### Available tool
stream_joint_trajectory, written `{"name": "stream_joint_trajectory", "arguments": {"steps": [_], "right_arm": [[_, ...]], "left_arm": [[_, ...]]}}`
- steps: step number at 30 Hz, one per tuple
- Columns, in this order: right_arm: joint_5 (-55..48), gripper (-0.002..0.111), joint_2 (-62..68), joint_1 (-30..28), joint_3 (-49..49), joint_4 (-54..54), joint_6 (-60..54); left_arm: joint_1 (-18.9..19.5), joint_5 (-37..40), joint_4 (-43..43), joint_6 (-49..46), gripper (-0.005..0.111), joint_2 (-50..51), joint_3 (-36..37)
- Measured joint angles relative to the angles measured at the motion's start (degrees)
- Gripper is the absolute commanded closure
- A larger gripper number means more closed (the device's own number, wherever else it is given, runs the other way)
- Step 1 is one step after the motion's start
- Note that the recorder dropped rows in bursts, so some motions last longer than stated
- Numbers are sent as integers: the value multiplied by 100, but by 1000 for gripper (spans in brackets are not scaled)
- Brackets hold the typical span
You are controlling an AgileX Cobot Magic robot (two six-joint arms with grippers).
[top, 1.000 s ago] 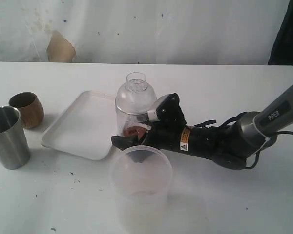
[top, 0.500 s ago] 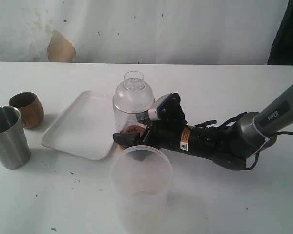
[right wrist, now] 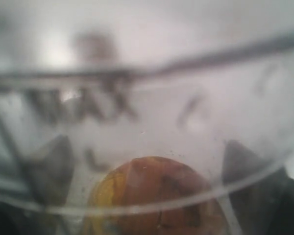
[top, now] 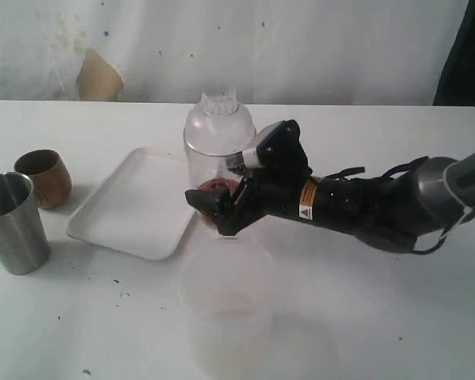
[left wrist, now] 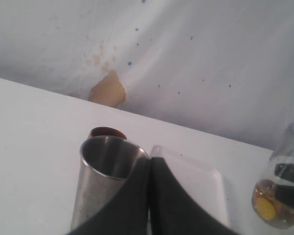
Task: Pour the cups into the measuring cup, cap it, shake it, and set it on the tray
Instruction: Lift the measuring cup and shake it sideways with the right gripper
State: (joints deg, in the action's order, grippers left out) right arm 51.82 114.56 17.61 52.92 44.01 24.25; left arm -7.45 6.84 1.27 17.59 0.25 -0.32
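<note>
While right gripper (top: 214, 212) is clamping the clear, dome-capped measuring cup (top: 214, 150), only the left wrist view is showing left gripper (left wrist: 149, 169) pressed together.

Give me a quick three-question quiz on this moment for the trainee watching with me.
1. True or false: the steel tumbler lies tipped over on the tray.
2. What is the right gripper shut on? A wooden cup; B measuring cup; C frosted tub.
3. In one word: is the left gripper open or shut?
Key: 1 false, it stands upright, off the tray; 2 B; 3 shut.
</note>
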Motion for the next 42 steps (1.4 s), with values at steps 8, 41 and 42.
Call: {"name": "stream_joint_trajectory", "arguments": {"steps": [8, 41, 42], "right_arm": [[-1912, 108, -1568, -101, -21, -245, -91], [-4653, 108, -3684, 689, -902, -1586, 183], [-4736, 108, -3700, 771, -914, -1323, -52]], "left_arm": [[0, 0, 0, 0, 107, 0, 0], [0, 0, 0, 0, 107, 0, 0], [0, 0, 0, 0, 107, 0, 0]]}}
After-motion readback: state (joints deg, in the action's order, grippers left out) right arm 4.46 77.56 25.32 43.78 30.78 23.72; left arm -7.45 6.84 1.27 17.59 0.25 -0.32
